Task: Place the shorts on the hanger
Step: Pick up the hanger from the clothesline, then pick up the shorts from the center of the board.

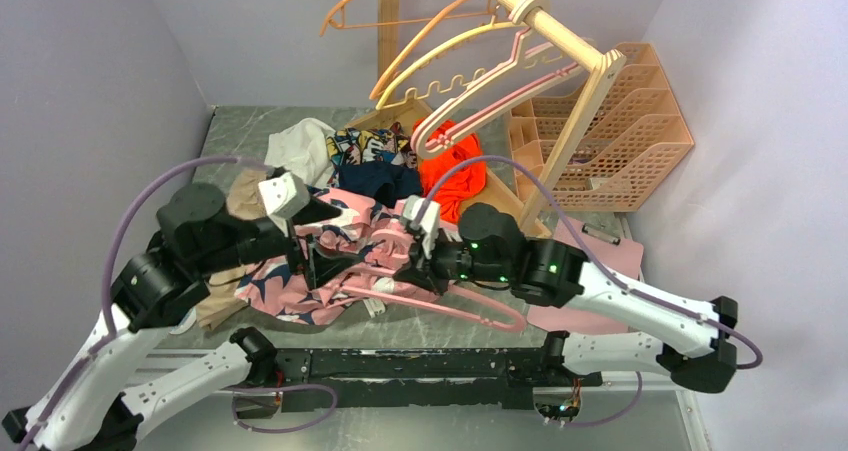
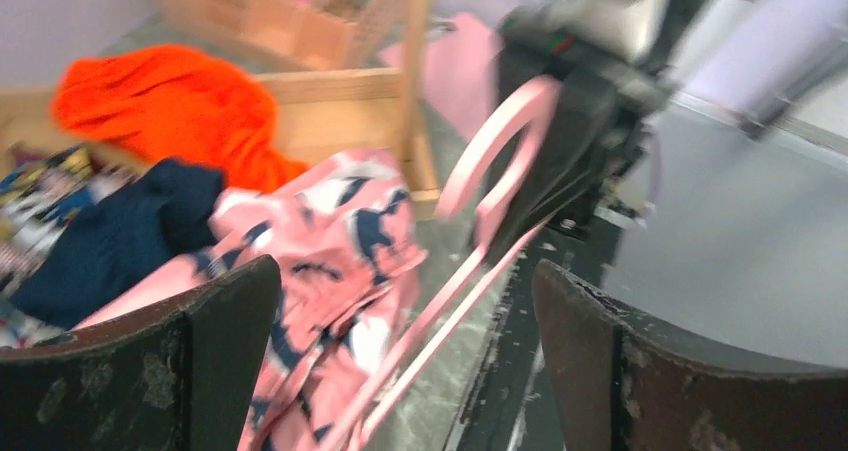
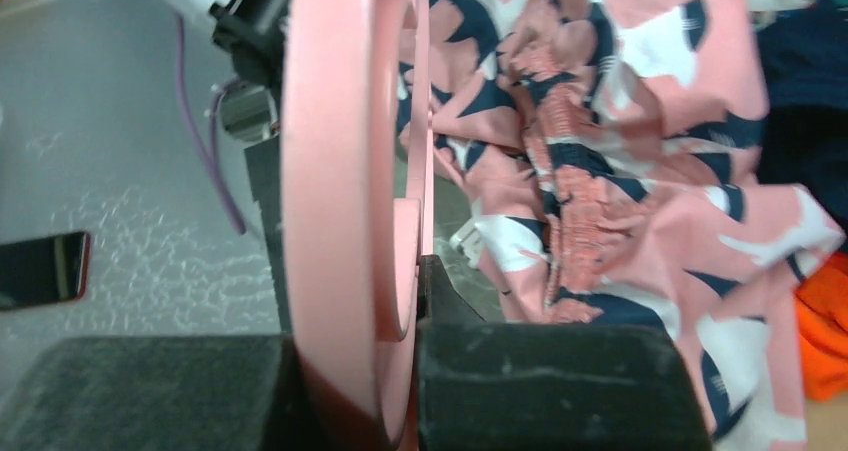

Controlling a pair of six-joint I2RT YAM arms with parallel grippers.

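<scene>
Hanger point(image 3: 330, 171) is clenched at its hook end in the jaws of the right gripper point(image 1: 425, 261). Shorts point(image 1: 350, 233) lie bunched on the table point(image 1: 600, 226) at 9 o'clock from that grip, touching the hanger arm. Left gripper point(image 2: 405, 361) is released, jaws wide apart, with shorts and hanger arm just ahead at 12 o'clock.

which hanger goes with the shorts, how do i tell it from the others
Look at the table in front of the wooden rack, by the whale-print shorts. The hanger is the pink one down there, clamped in the right gripper; the other hangers all hang up on the rack.
</scene>
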